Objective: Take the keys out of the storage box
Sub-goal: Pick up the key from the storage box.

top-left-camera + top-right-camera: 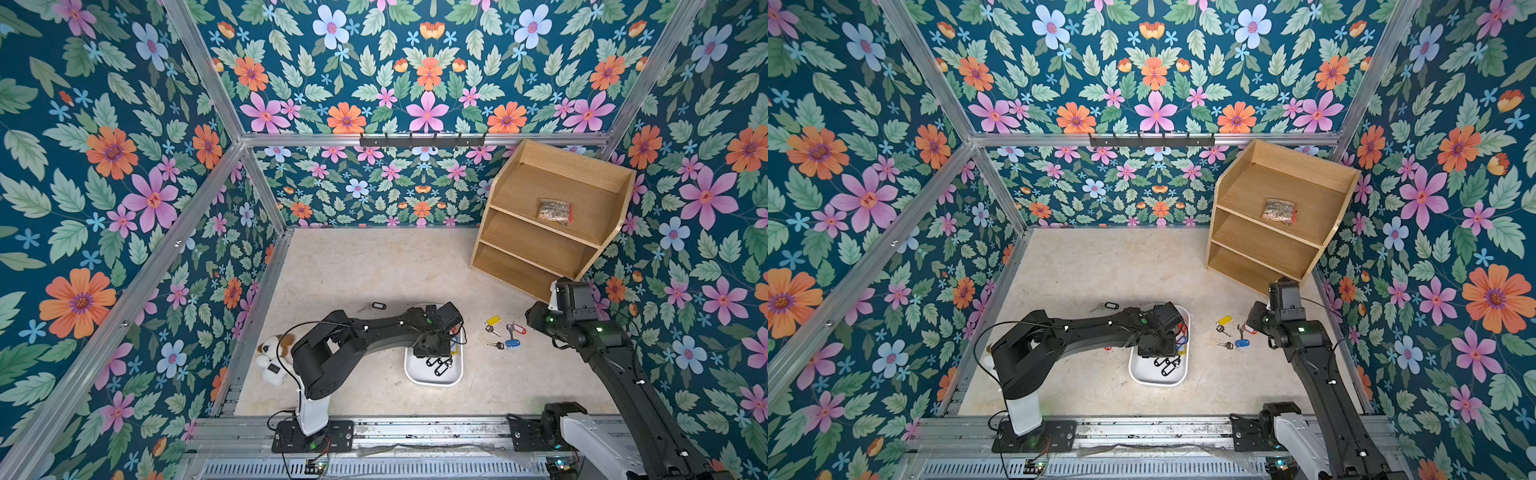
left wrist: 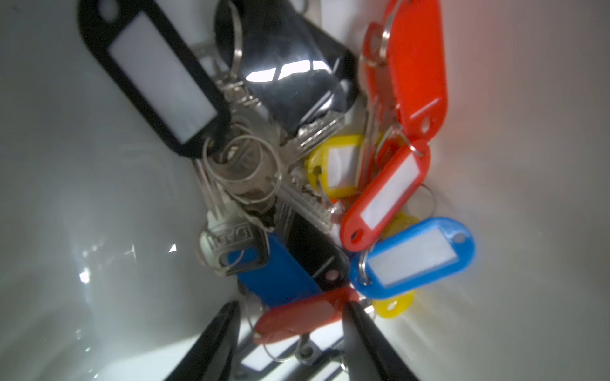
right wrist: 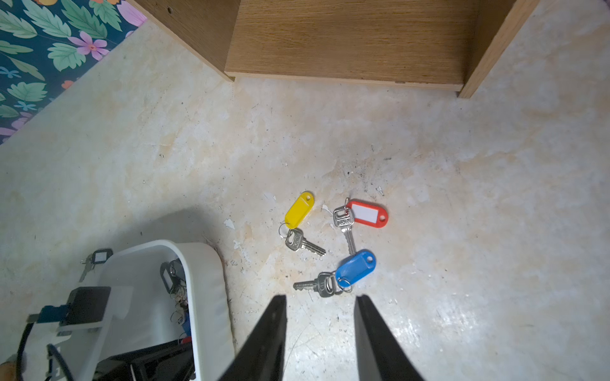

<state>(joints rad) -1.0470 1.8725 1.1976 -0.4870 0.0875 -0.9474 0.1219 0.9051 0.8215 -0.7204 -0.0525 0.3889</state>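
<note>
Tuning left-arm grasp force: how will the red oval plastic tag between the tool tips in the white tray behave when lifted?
The red oval plastic tag looks stiff and glossy, so it may slip in the left tool. It lies against the tangled pile of metal keys, so neighbours could drag along.

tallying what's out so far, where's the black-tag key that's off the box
In both top views the black-tag key lies on the table just past the far-left corner of the box, apart from the three coloured-tag keys on its right.

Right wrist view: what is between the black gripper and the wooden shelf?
Three metal keys, tagged yellow, red, blue, shown in the right wrist view.
</note>
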